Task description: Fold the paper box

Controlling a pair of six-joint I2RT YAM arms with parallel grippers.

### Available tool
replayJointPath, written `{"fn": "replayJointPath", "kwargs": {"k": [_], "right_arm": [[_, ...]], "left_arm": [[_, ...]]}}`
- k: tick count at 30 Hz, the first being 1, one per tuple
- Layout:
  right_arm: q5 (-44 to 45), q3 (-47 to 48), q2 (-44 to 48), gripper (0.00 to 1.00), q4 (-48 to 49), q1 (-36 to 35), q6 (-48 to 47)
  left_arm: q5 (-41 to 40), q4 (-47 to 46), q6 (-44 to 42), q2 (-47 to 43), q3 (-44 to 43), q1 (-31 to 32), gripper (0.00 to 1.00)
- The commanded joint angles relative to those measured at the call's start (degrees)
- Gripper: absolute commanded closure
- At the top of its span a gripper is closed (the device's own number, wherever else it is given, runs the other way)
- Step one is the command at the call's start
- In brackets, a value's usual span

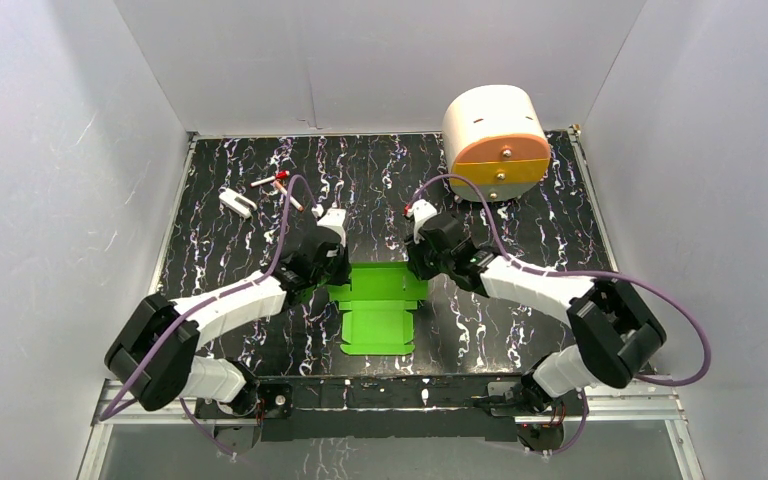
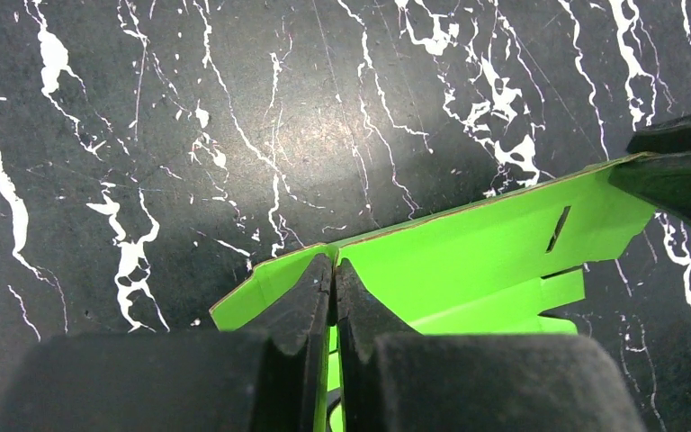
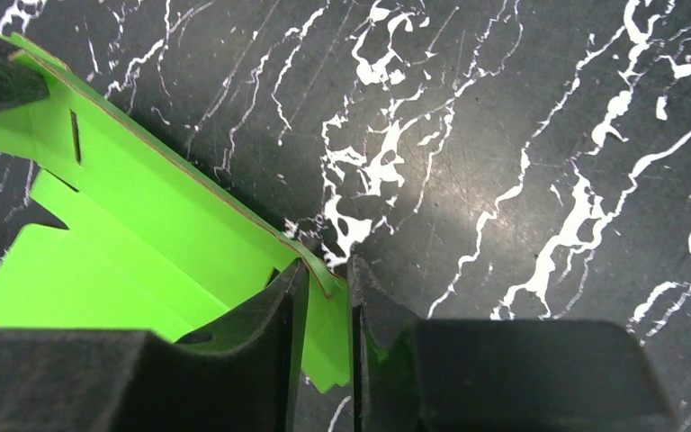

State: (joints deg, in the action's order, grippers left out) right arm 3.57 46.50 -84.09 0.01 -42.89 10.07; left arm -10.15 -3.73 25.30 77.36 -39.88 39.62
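We see the paper box (image 1: 378, 318), long axis 12–6: left claw (image 2: 334, 274) pinches its 10 o'clock corner, right claw (image 3: 327, 281) is open around its 2 o'clock; both equally near.

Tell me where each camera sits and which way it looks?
Top external: above and behind the robot, looking down at the table; the left arm, right arm and paper box show.
Left wrist: on the left arm, looking past the left gripper, which pinches the box's raised flap.
Right wrist: on the right arm, looking past the right gripper at that flap's other end.
Shared: each wrist view shows the same flap and the other gripper.
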Motion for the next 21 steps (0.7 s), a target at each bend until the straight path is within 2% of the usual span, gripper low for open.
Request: {"fn": "replayJointPath", "kwargs": {"k": [1, 5, 8, 14, 21], "right_arm": [[1.5, -2.5, 5.6, 0.64, 4.8, 0.0, -5.3], [0.4, -2.6, 10.6, 0.52, 2.4, 0.0, -11.8], [-2.7, -1.1, 12.4, 0.48, 0.2, 0.1, -16.3], [-10.1, 3.4, 9.6, 0.44, -5.3, 0.0, -23.6], [-10.1, 6.3, 5.5, 0.44, -5.6, 0.0, -28.9]], "left_arm": [[-0.2, -6.7, -3.9, -3.4, 2.3, 0.3, 1.00], [-0.8, -3.4, -6.9, -3.8, 1.3, 0.3, 1.00], [0.2, -2.4, -9.2, -5.0, 1.3, 0.3, 1.00], [1.3, 0.3, -10.5, -5.2, -0.1, 0.3, 1.00], [1.4, 1.9, -11.6, -3.4, -1.7, 0.3, 1.00]]}}
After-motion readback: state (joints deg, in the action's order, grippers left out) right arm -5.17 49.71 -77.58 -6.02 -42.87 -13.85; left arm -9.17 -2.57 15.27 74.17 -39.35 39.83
